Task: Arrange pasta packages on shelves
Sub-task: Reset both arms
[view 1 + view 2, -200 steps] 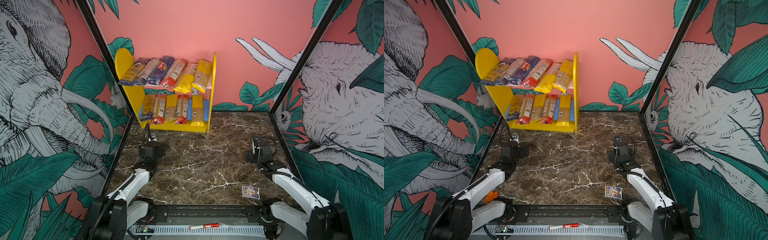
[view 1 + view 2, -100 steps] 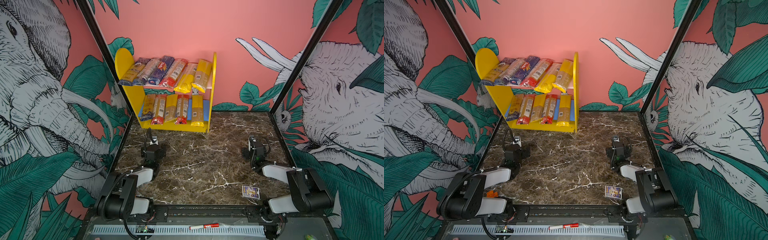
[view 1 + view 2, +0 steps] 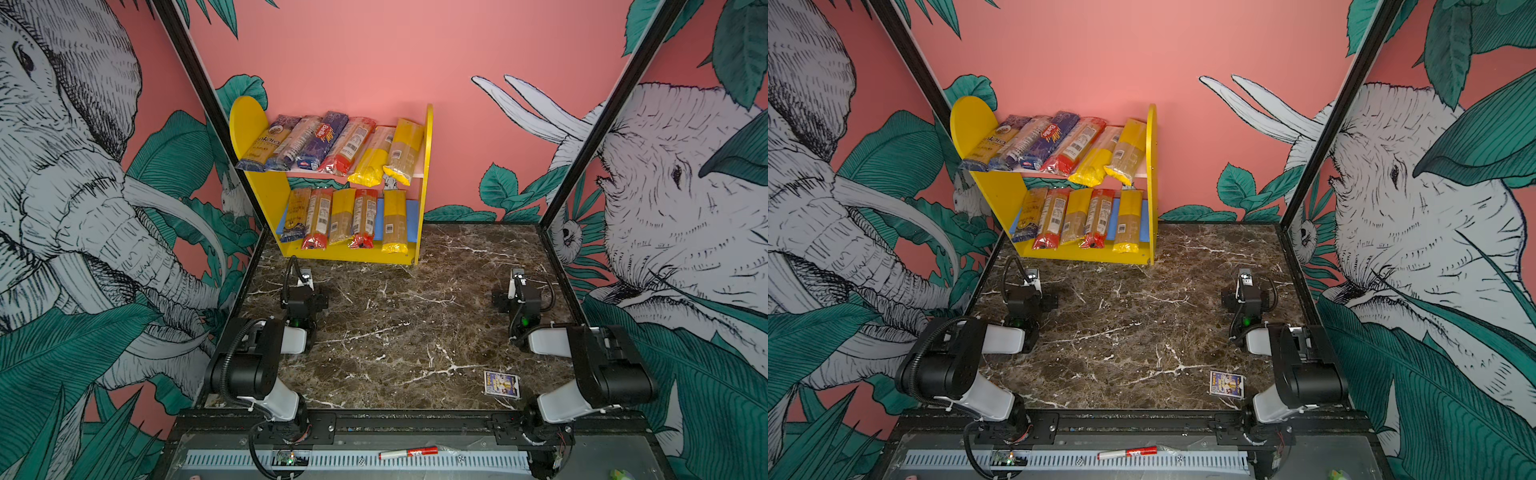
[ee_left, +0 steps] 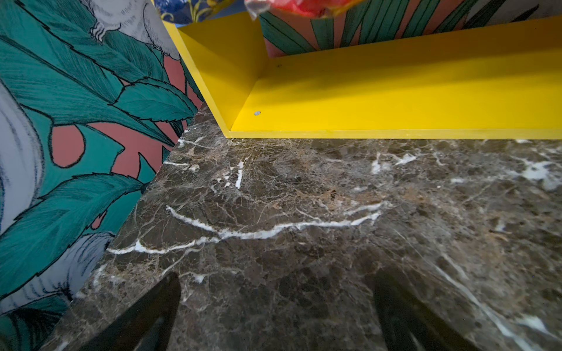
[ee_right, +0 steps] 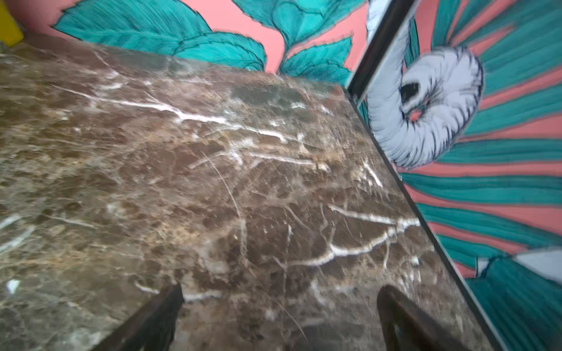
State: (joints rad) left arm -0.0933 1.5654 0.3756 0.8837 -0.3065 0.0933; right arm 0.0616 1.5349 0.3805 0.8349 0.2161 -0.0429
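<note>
The shelves (image 3: 247, 124) (image 3: 971, 124) stand at the back left of the marble table. Several pasta packages (image 3: 328, 143) (image 3: 1054, 143) lie side by side on the upper board, and several more (image 3: 345, 216) (image 3: 1075, 216) on the lower one. My left gripper (image 3: 305, 286) (image 4: 278, 282) rests low in front of the shelves, open and empty, facing the yellow base (image 4: 395, 100). My right gripper (image 3: 519, 286) (image 5: 281, 290) sits low near the right wall, open, with only bare marble between its fingers.
A small purple-blue card box (image 3: 500, 384) (image 3: 1226, 384) lies on the table near the right arm's base. A red marker (image 3: 409, 453) rests on the front rail. Patterned walls close in the left, back and right sides.
Both arms have folded back over their bases, elbows rising near the front rail. The grippers sank slightly and stayed open.
</note>
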